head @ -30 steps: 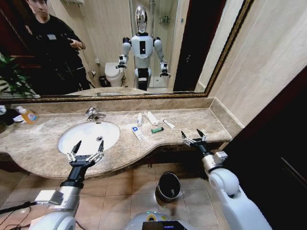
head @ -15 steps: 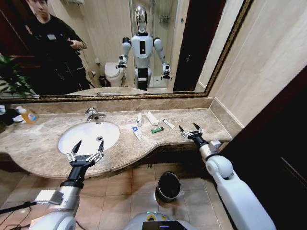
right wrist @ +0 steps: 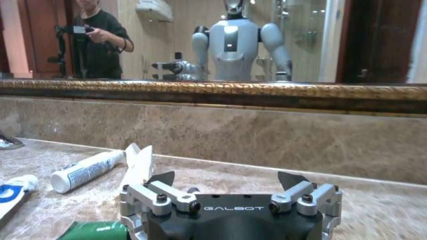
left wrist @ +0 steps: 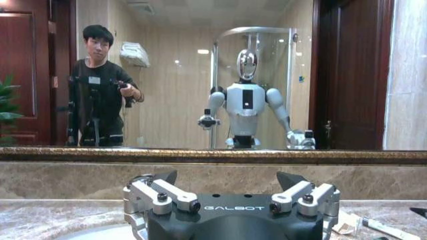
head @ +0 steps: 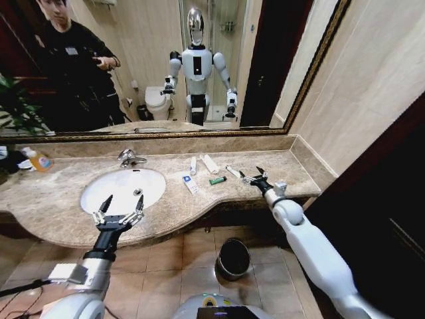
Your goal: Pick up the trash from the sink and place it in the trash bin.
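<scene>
The trash lies on the beige countertop to the right of the sink [head: 99,199], not in the basin: two white tubes [head: 192,165] [head: 210,163], a blue-marked packet [head: 190,184], a green cylinder [head: 217,180] and a flat packet [head: 234,172]. My right gripper [head: 251,175] is open just right of the flat packet. In its wrist view, a tube [right wrist: 87,170], a packet [right wrist: 139,162] and the green cylinder [right wrist: 93,231] lie close by. My left gripper [head: 123,203] hangs open over the basin's front. The black trash bin [head: 234,258] stands on the floor below the counter.
A chrome faucet [head: 129,158] stands behind the basin. An orange-labelled bottle [head: 40,160] sits at the far left of the counter. A framed mirror [head: 166,66] runs along the back wall, and a tiled wall closes the counter's right end.
My right arm has reached forward and to the left over the counter, bringing its open gripper beside the flat packet. The left arm has not moved.
</scene>
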